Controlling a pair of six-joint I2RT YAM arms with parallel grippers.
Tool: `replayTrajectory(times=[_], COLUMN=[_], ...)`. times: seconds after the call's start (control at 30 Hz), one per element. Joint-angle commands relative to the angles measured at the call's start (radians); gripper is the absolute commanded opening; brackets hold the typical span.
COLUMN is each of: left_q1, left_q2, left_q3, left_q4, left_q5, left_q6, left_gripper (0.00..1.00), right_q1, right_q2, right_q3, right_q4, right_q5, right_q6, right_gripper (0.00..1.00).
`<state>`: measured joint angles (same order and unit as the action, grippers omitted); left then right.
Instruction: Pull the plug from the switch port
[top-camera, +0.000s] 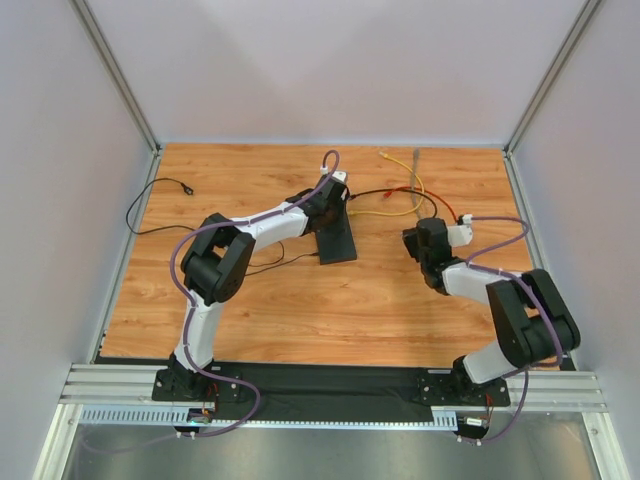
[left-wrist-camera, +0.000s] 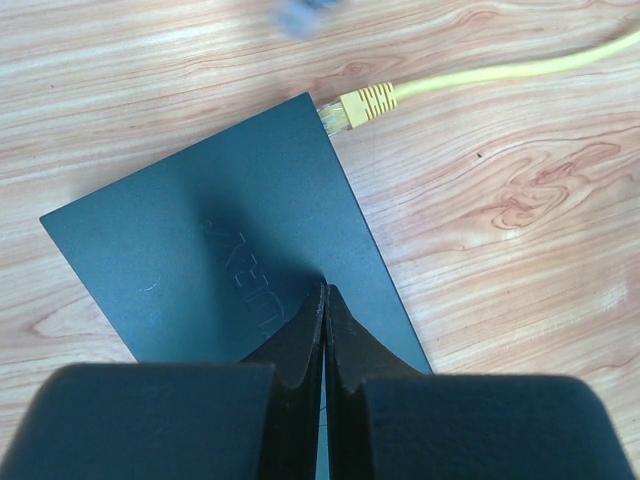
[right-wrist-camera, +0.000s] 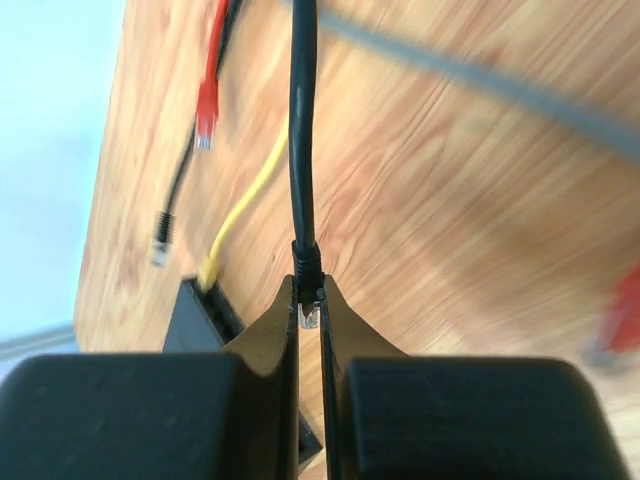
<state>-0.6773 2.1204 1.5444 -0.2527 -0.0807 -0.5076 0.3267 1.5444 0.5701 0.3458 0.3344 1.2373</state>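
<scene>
- Left wrist view: the switch (left-wrist-camera: 200, 240) is seen lying flat on the table (left-wrist-camera: 500, 260), top face up.
- At one corner of its socket edge, a yellow plug (left-wrist-camera: 355, 107) is seated in a port.
- The left gripper (left-wrist-camera: 323, 295) is closed with nothing between its fingers, and its tips are set on the switch's top face.
- In the top view, the switch (top-camera: 337, 240) lies near the middle of the table, toward the far side, under the left gripper (top-camera: 335, 197).
- In the right wrist view, a black plug (right-wrist-camera: 306, 265) is pinched between the closed fingers of the right gripper (right-wrist-camera: 308, 290), clear tip toward the camera, held apart from the switch (right-wrist-camera: 195, 315).
- A loose red plug (right-wrist-camera: 206, 108) and a second black connector (right-wrist-camera: 161, 228) are seen on the table beyond.
</scene>
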Motion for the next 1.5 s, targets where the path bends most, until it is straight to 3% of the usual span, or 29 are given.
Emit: replayTrajectory(times=[0.0, 0.4, 0.67, 0.7, 0.73, 0.9, 1.0, 1.13, 1.3, 1.47], left_q1=[0.015, 0.022, 0.025, 0.025, 0.024, 0.027, 0.035, 0.059, 0.076, 0.076], left_q2=[0.038, 0.009, -0.066, -0.091, -0.102, -0.164, -0.168, -0.16, -0.162, -0.139], left_q3=[-0.067, -0.092, -0.167, -0.19, -0.199, -0.251, -0.239, -0.181, -0.21, -0.201], left_q4=[-0.14, -0.112, -0.02, -0.004, 0.028, 0.099, 0.136, 0.144, 0.194, 0.208], left_q5=[-0.007, 0.018, 0.05, 0.062, 0.073, 0.093, 0.11, 0.118, 0.105, 0.113], left_q6=[0.032, 0.038, 0.056, 0.064, 0.079, 0.112, 0.127, 0.17, 0.165, 0.167], left_gripper=[0.0, 0.0, 0.0, 0.0, 0.0, 0.0, 0.0, 0.0, 0.0, 0.0], right_q1=[-0.064, -0.206, -0.222, -0.221, -0.222, -0.193, -0.129, -0.028, 0.06, 0.1], right_q2=[-0.099, -0.202, -0.236, -0.244, -0.25, -0.32, -0.287, -0.115, 0.071, 0.198], right_q3=[-0.001, -0.026, -0.03, -0.033, -0.035, -0.03, 0.042, 0.209, 0.382, 0.425], right_q4=[-0.174, -0.381, -0.355, -0.353, -0.355, -0.26, -0.217, -0.197, -0.078, 0.088], right_q5=[0.109, 0.124, 0.053, 0.037, 0.017, -0.054, -0.101, -0.115, -0.115, -0.113], right_q6=[-0.088, -0.13, -0.288, -0.297, -0.309, -0.374, -0.435, -0.469, -0.345, -0.337], right_gripper=[0.0, 0.02, 0.34, 0.5, 0.57, 0.66, 0.67, 0.66, 0.58, 0.56])
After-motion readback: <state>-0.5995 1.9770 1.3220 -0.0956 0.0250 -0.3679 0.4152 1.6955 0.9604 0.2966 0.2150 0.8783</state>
